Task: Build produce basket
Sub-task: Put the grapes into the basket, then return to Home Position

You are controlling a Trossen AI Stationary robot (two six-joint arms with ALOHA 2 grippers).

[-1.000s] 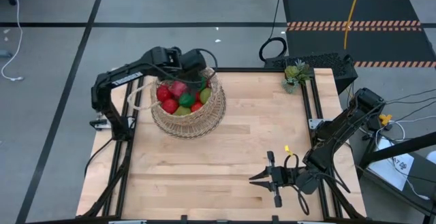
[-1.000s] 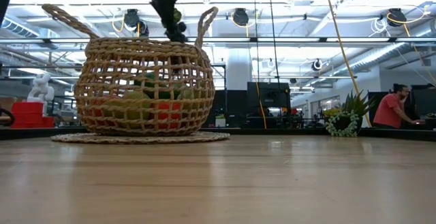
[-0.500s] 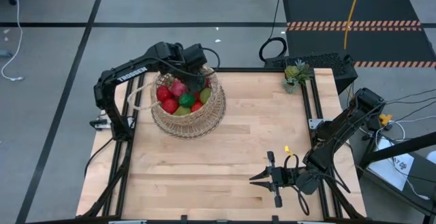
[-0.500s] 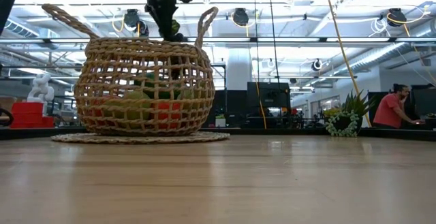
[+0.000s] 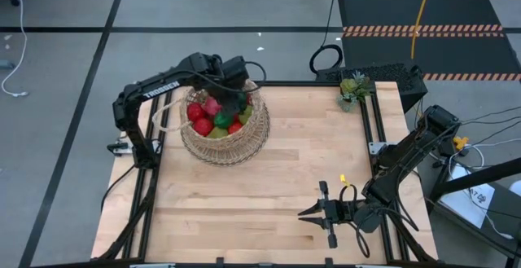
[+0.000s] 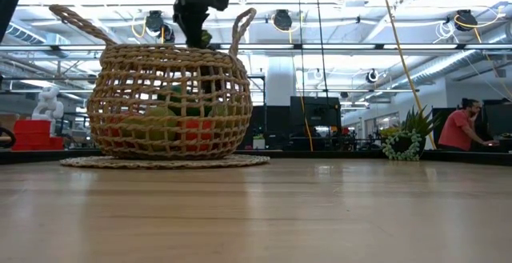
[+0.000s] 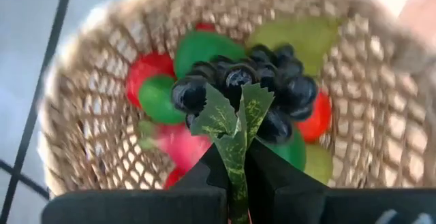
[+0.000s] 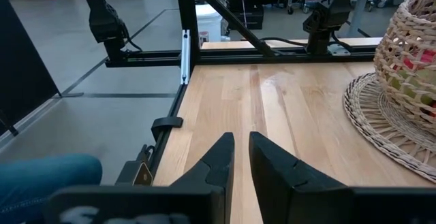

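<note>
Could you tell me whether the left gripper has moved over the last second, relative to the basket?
Yes. The left gripper, shut on the grape bunch, has come down toward the basket opening, nearer its rim in the low view.

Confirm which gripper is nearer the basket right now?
Left. The left gripper hangs over the basket, shut on the grape bunch by its leaf. The right gripper is shut, raised at the table's opposite corner.

basket (image 5: pixel 224 134): rough woven wicker | table (image 5: pixel 277 178): smooth matt wood | grapes (image 7: pixel 245 91): glossy plastic
</note>
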